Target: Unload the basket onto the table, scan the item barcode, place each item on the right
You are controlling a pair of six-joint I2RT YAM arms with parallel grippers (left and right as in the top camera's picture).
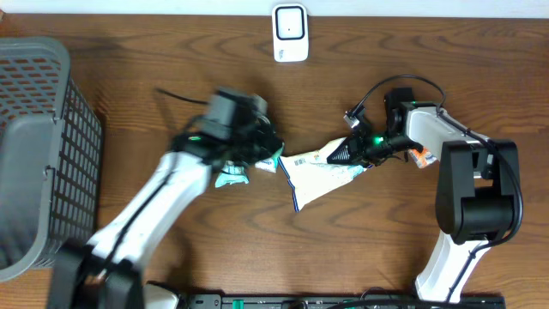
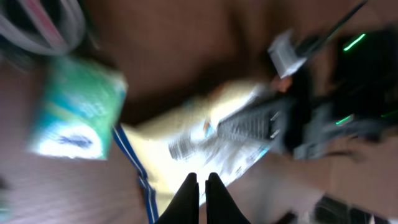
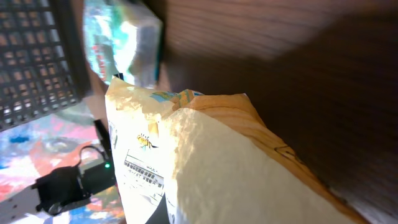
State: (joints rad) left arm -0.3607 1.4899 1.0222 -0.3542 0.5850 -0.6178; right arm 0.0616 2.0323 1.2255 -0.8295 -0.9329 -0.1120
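The item is a cream bag (image 1: 319, 176) with a blue edge, lying at the table's middle. A printed barcode label (image 1: 310, 159) faces up on it and also shows in the right wrist view as barcode label (image 3: 144, 171). My right gripper (image 1: 349, 153) is shut on the bag's right end, and the bag (image 3: 230, 168) fills that wrist view, hiding most of the fingers. My left gripper (image 2: 202, 185) is shut on nothing and hovers over the bag's (image 2: 199, 134) left part, blurred. A white scanner (image 1: 290, 33) stands at the far edge.
A green packet (image 1: 232, 176) lies just left of the bag, under my left wrist. A grey mesh basket (image 1: 43, 146) fills the left side. A small orange object (image 1: 420, 157) sits by my right wrist.
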